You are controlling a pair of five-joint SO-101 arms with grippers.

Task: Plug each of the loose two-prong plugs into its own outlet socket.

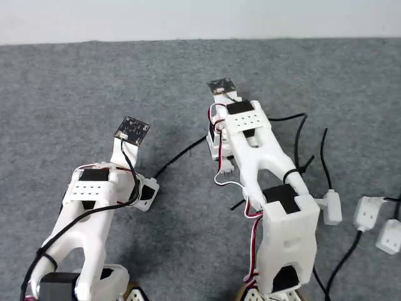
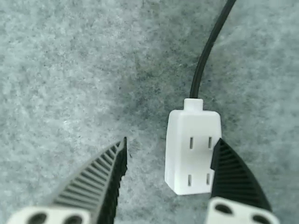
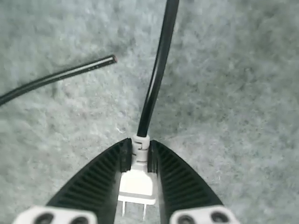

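Gripping, right jaws: I see them clamped on a white two-prong plug (image 3: 137, 182), its black cord (image 3: 156, 74) trailing over the grey worktop (image 3: 243, 93).
Left jaws: open, with a white outlet socket (image 2: 192, 149) lying between them.

Smooth plastic plug (image 3: 136, 181) and socket (image 2: 192, 149), fuzzy grey felt (image 2: 70, 70)
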